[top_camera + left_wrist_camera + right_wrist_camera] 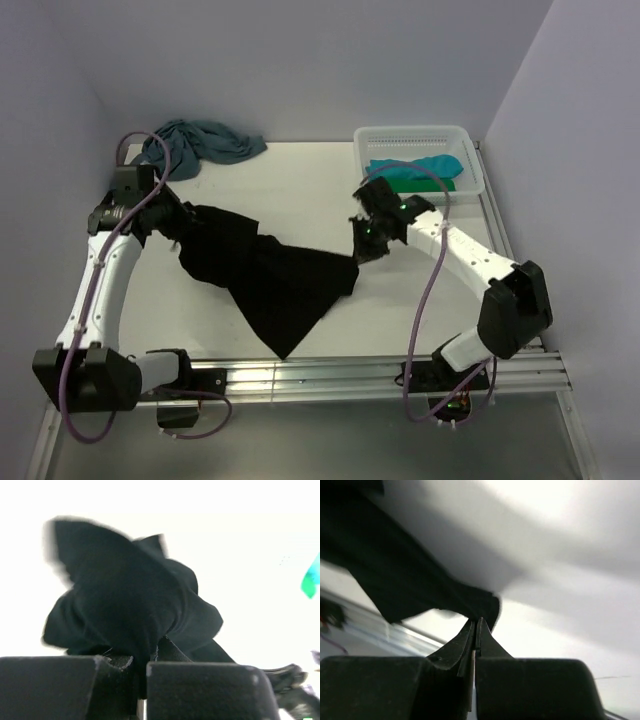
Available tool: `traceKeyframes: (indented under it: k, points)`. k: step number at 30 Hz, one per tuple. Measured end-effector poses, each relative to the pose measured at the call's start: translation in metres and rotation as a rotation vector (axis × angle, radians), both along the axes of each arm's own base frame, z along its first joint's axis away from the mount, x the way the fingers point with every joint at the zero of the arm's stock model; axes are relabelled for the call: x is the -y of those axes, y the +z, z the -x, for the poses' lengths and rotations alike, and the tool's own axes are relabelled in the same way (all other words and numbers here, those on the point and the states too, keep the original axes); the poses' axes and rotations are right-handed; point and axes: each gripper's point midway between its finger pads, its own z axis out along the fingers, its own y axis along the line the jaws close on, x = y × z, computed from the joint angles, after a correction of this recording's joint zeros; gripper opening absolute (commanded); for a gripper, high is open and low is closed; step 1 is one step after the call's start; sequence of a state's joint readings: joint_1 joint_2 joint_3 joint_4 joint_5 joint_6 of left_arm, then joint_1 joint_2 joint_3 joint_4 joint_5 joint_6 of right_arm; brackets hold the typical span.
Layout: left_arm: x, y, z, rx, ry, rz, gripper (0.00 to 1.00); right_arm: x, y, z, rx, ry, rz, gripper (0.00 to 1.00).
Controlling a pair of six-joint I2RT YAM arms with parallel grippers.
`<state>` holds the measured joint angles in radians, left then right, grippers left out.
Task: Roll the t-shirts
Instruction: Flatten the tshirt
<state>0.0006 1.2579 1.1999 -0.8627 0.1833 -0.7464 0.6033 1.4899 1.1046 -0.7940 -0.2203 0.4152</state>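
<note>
Top external: left gripper [178, 222], right gripper [361, 252] pinch black t-shirt [270, 280] edges.

A robot lab cell is indicated by plain lavender walls [300, 60] closed around a white table [300, 190] edged with aluminium rails [330, 378].

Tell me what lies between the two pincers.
The black t-shirt spans the gap from left pincer to right pincer, each shut on an edge; the top external view shows it.
</note>
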Motion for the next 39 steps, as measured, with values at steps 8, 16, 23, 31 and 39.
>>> traceKeyframes:
  k: [8, 16, 23, 31, 39]
  points:
    - [-0.019, 0.015, -0.03, 0.112, 0.146, 0.076, 0.73, 0.011, 0.047, -0.127, 0.155, -0.179, 0.037, 0.48]
    - [-0.04, -0.022, -0.079, -0.002, 0.245, 0.104, 0.92, 0.031, 0.006, -0.113, 0.03, -0.196, 0.054, 0.54]
    - [-0.032, 0.015, -0.057, 0.119, 0.216, 0.11, 0.92, -0.031, 0.002, -0.006, -0.015, 0.151, -0.019, 0.51]
    - [-0.044, -0.009, -0.049, 0.024, 0.25, 0.133, 0.99, -0.107, 0.004, 0.091, 0.017, 0.555, -0.069, 0.48]
    - [-0.087, -0.005, -0.047, 0.015, 0.396, 0.202, 1.0, -0.137, -0.022, 0.146, 0.009, 0.721, -0.022, 0.48]
